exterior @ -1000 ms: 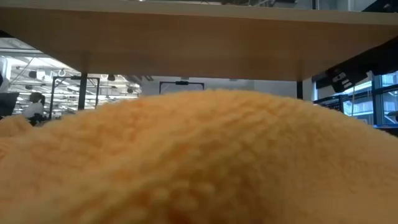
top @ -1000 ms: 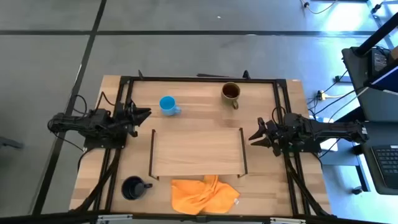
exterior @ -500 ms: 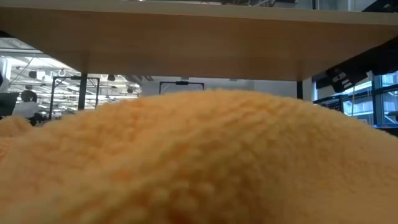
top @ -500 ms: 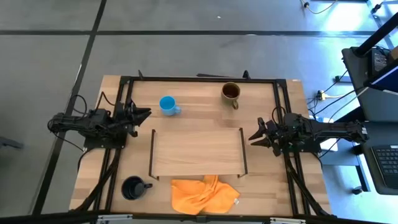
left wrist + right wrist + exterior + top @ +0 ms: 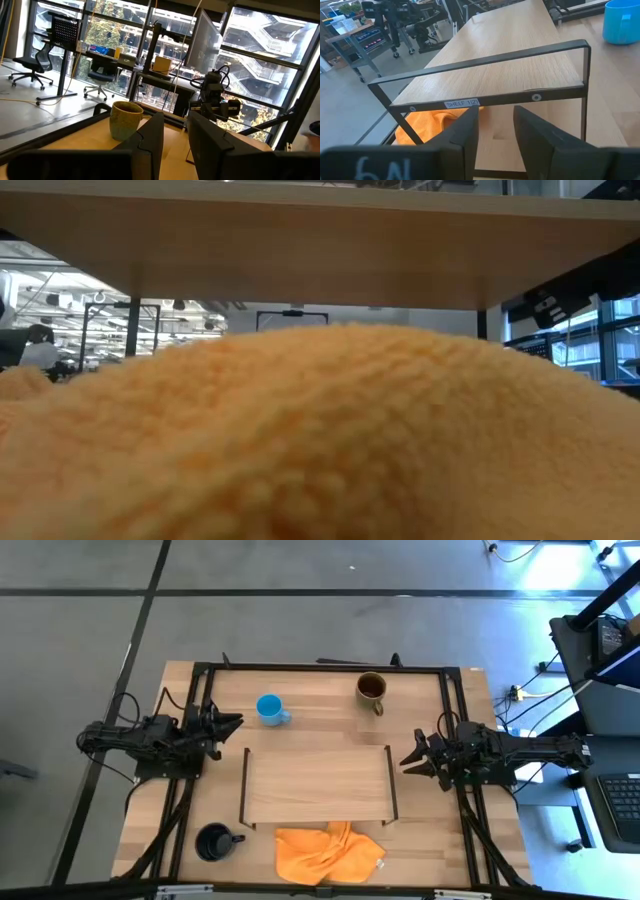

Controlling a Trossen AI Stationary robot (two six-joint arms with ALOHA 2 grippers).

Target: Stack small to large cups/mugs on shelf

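Nearest, at six o'clock, a crumpled orange fleece cloth (image 5: 329, 851) lies against the near edge of the low light-wood shelf with black metal end frames (image 5: 318, 784); at seven sits the medium black mug (image 5: 213, 841). The bare shelf's long axis runs nine to three. The left hand (image 5: 234, 721) at nine and the right hand (image 5: 407, 761) at three wait, fingers narrowly parted, empty. Farthest, the small light-blue mug (image 5: 268, 709) points its handle toward four, the olive-brown glazed mug (image 5: 372, 688) toward five. The cloth could snag a reach for the black mug.

Overhead looks straight down; low view pressed against orange cloth (image 5: 330, 440).
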